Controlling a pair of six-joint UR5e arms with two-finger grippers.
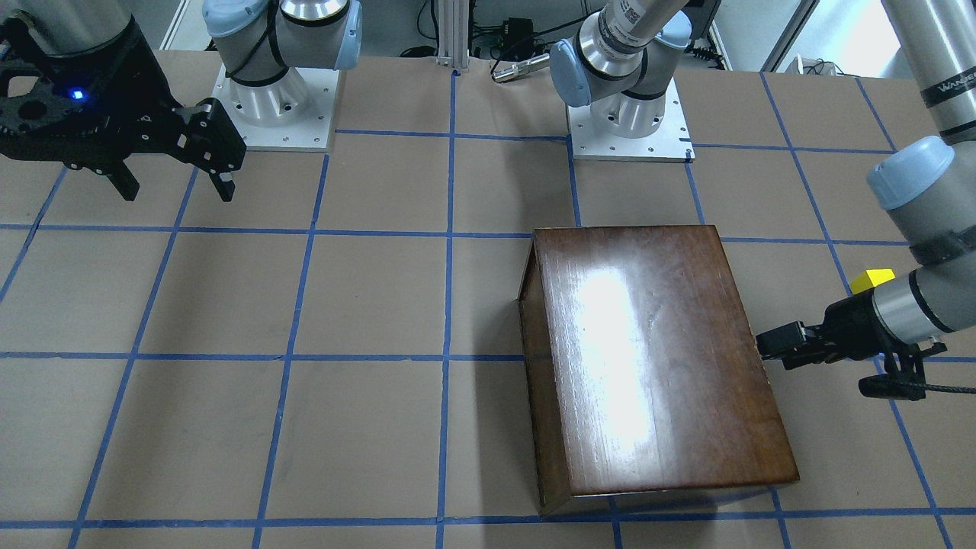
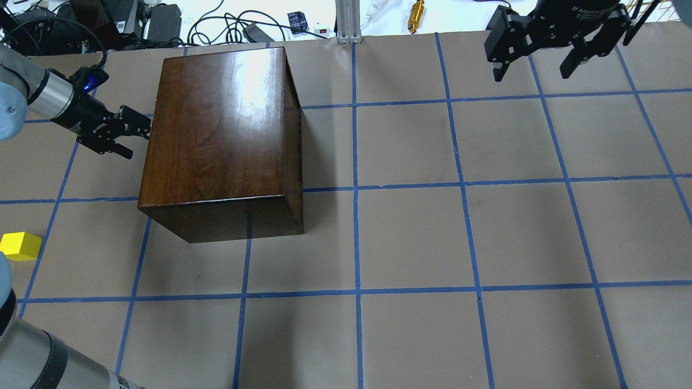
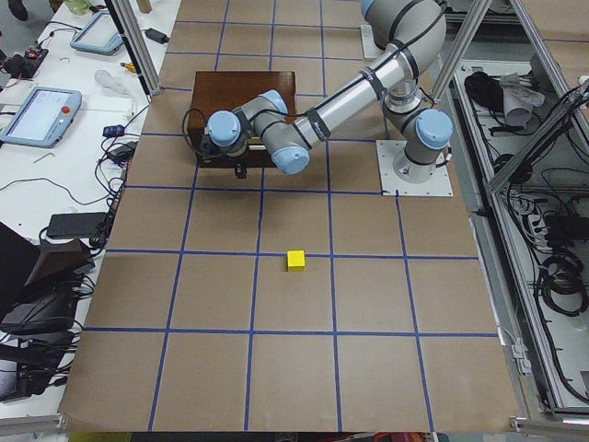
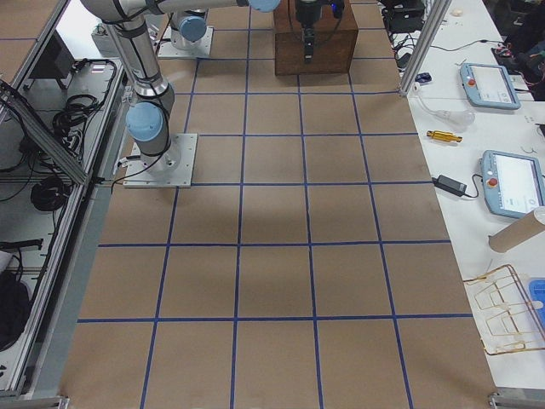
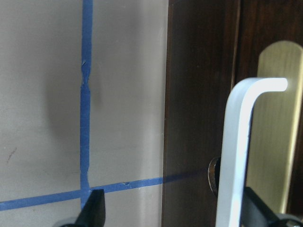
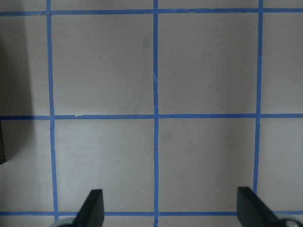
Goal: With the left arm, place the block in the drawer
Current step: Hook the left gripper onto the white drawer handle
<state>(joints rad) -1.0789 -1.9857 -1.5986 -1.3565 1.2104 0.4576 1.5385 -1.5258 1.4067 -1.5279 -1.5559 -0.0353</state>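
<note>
The block [image 2: 20, 246] sits on the surface [image 2: 411, 237] at the far left, nearer the robot than the box [image 2: 221, 135] and well apart from it. It rests flat inside one blue-taped square, and nothing touches it.

The drawer [image 5: 248, 33] is shut. Its dark front panel lies in the left-hand side of the box, facing the left arm [image 2: 54, 102]. A brass plate [image 5: 277, 118] is mounted on that panel, with a pale bent handle [image 5: 239, 151] standing in front of it.

The left arm reaches in low from the left, with its wrist pointed mostly down at the drawer front.
- Left jaws: released and spread wide, with the tips just beside the panel.
- In the left wrist view the handle lies between the two tips, close to the right-hand one.
- Whether either tip touches the handle cannot be told.

The right arm [image 1: 69, 19] hangs over the far right part of the surface, well apart from the box.
- Right jaws: released and gripping nothing, pointing down at bare taped squares.

The box stands left of centre toward the far edge, with its glossy top reflecting the room light. Brown paper covers the surface, and blue tape divides it into a grid.
</note>
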